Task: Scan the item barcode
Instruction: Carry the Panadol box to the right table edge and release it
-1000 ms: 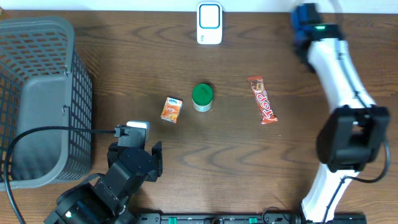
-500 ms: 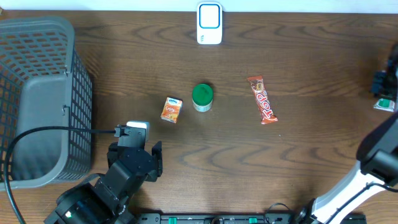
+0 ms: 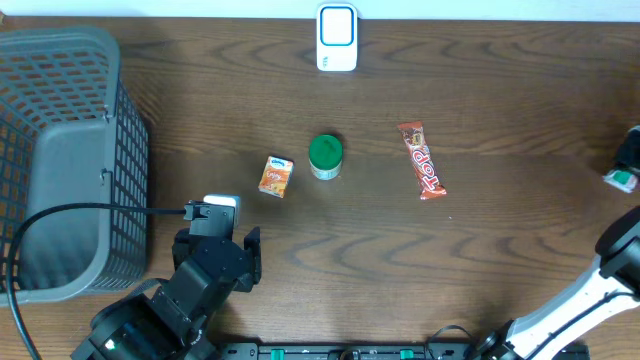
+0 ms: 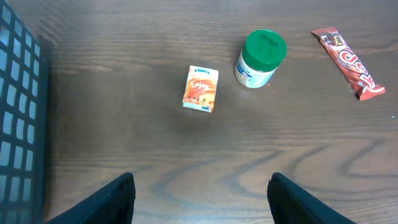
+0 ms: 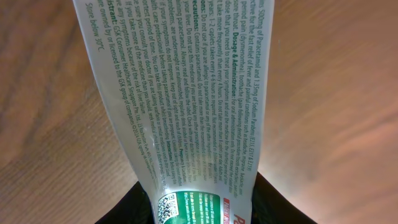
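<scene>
a white medicine pack (image 5: 168, 93) fills the right wrist view. it is long and flat, covered in fine black print that runs sideways. near its held end is a green band with a small square code (image 5: 166, 208) and a strip of red. the right fingers (image 5: 134, 208) are narrowed onto it, one dark pad at each side of that end. the far end of the pack runs off the top of the picture, and the fingers show only as dark corners at the bottom. most of the print is too small to read.

from overhead, the pack (image 3: 620, 180) is only a white and green sliver at the right edge of the brown worktop (image 3: 480, 240), well apart from everything else. the right arm (image 3: 615, 265) is mostly cut off there.

the left fingers (image 4: 115, 199) stand wide apart, holding nothing, well above the worktop near the front left.

in the middle lie a small orange carton (image 3: 276, 177), a green-lidded jar (image 3: 325, 157) just beside it, and a red snack bar (image 3: 422, 160) further right. a white and blue scanner (image 3: 337, 38) sits at the far edge. a grey mesh basket (image 3: 60, 160) fills the left side, partly out of frame.
</scene>
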